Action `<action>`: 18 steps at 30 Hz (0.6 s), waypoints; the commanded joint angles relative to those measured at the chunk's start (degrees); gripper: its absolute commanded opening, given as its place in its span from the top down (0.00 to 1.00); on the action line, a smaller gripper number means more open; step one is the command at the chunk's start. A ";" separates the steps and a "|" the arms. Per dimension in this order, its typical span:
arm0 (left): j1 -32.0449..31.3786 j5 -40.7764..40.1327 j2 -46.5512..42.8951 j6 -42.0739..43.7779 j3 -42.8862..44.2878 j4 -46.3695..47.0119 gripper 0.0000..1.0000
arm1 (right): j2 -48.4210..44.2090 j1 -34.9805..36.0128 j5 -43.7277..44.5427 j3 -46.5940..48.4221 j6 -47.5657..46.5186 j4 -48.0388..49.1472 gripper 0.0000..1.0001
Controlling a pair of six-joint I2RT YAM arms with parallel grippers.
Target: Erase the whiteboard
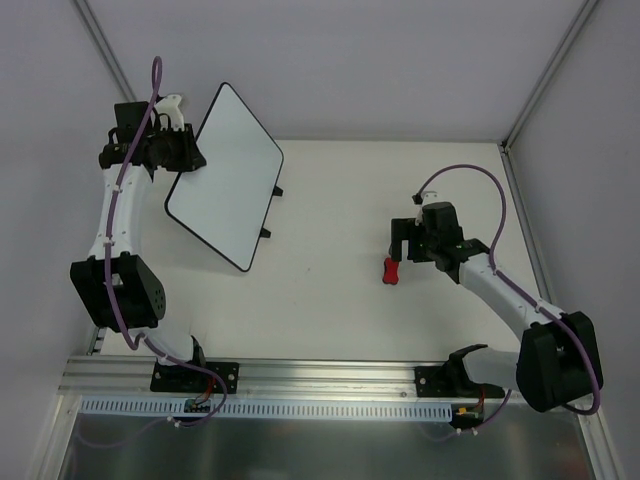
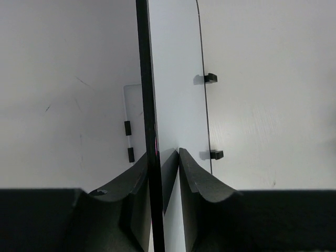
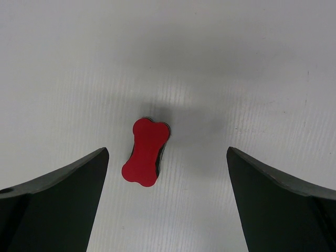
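Note:
The whiteboard (image 1: 225, 175) is a white board with a thin black rim and two black clips on its right edge. It is tilted up at the far left, and its face shows no writing. My left gripper (image 1: 190, 155) is shut on its left edge; in the left wrist view the board (image 2: 176, 79) runs edge-on between the jaws of that gripper (image 2: 164, 155). The small red bone-shaped eraser (image 1: 390, 270) lies on the table. My right gripper (image 1: 398, 248) hovers just above it, open and empty. The right wrist view shows the eraser (image 3: 146, 151) between the spread jaws of that gripper (image 3: 168, 155), nearer the left one.
The white table (image 1: 340, 300) is bounded by grey walls at the left, back and right, with metal posts in the far corners. An aluminium rail (image 1: 320, 375) runs along the near edge at the arm bases.

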 commanded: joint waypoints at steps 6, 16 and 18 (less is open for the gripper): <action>-0.41 -2.22 1.67 4.48 2.68 2.01 0.71 | 0.98 -0.47 -0.84 3.25 -0.62 -0.45 0.01; -0.41 -6.18 0.27 7.99 -0.57 2.10 0.66 | 2.38 -0.65 -1.01 3.60 -0.45 -0.80 0.01; -0.32 -6.62 -0.35 8.00 -1.54 2.10 0.64 | 2.82 -0.65 -1.45 3.60 -0.36 -0.72 0.01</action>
